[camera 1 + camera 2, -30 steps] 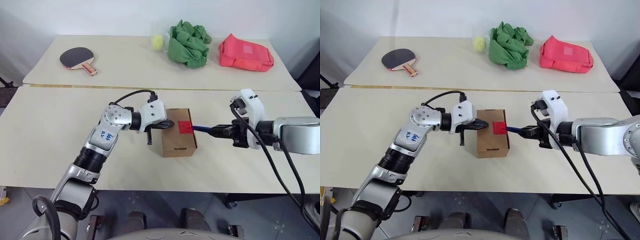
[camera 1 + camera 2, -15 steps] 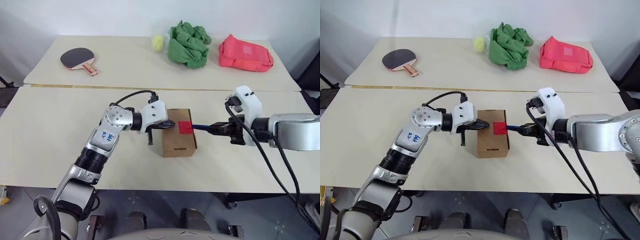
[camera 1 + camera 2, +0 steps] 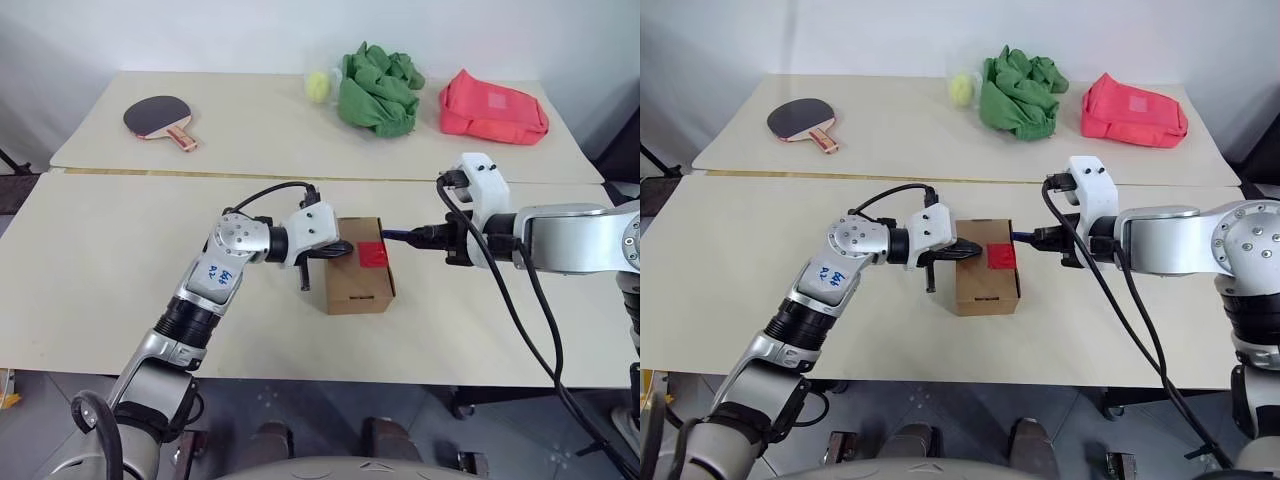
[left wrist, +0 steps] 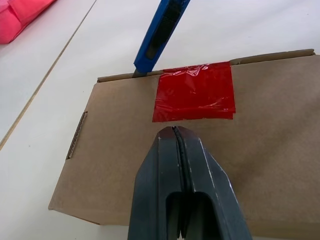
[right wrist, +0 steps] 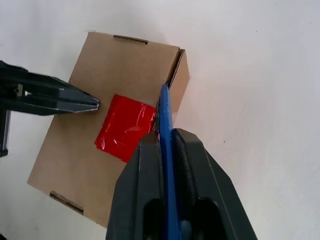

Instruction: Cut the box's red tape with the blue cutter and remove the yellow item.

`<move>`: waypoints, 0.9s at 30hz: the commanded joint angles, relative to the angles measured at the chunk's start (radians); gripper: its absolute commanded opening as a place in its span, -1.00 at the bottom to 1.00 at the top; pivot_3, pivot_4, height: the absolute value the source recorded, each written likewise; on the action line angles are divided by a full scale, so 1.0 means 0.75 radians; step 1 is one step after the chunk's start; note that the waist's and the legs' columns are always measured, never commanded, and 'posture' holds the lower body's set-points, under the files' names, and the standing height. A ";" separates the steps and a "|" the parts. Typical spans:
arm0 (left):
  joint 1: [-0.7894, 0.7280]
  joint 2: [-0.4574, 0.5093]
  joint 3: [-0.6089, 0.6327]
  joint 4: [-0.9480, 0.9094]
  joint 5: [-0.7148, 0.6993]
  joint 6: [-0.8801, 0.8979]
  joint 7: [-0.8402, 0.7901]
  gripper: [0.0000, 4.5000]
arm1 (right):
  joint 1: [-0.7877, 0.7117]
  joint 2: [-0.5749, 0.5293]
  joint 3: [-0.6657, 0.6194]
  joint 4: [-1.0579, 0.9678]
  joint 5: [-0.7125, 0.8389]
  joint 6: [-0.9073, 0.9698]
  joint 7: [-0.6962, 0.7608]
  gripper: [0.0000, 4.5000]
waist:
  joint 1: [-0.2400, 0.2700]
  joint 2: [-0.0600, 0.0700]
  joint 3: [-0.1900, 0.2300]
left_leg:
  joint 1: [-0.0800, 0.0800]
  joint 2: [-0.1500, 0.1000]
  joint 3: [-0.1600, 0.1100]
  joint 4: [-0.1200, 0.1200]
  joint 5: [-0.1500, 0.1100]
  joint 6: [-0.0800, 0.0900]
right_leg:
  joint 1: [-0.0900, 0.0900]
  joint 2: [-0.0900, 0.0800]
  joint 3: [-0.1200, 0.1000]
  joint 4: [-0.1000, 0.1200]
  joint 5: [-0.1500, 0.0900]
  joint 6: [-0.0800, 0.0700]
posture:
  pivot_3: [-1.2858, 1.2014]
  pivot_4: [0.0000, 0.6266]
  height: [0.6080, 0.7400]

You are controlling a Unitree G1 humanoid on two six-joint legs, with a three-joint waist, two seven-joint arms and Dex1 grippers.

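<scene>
Left wrist view: the left gripper point(image 4: 175, 131), fingers pressed together, rests on the box point(image 4: 120, 165) just short of the red tape point(image 4: 194, 92). Opposite, the right gripper point(image 5: 162, 137) clamps the blue cutter point(image 4: 161, 31), tip at the lid edge beside the tape. Cutting is the step in hand; next, I judge, the blade must slide through the tape along that seam.

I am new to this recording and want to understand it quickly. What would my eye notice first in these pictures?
First the brown box in the middle of the near table, with red tape at its top edge. From either side, the shut left gripper presses on its top, and the right gripper holds the blue cutter with its tip at the tape. On the far table, the green cloth and pink pouch stand out.
</scene>
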 commanded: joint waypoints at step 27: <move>0.080 -0.011 -0.149 0.128 0.098 0.060 0.012 -1.00 | -0.302 -0.565 0.450 0.048 0.035 0.266 0.998 -0.97 | 0.004 0.004 -0.003 | 0.001 0.000 0.000 -0.002 -0.001 0.002 | 0.001 0.000 0.000 -0.009 0.000 0.000 | 0.03 -0.52 1.00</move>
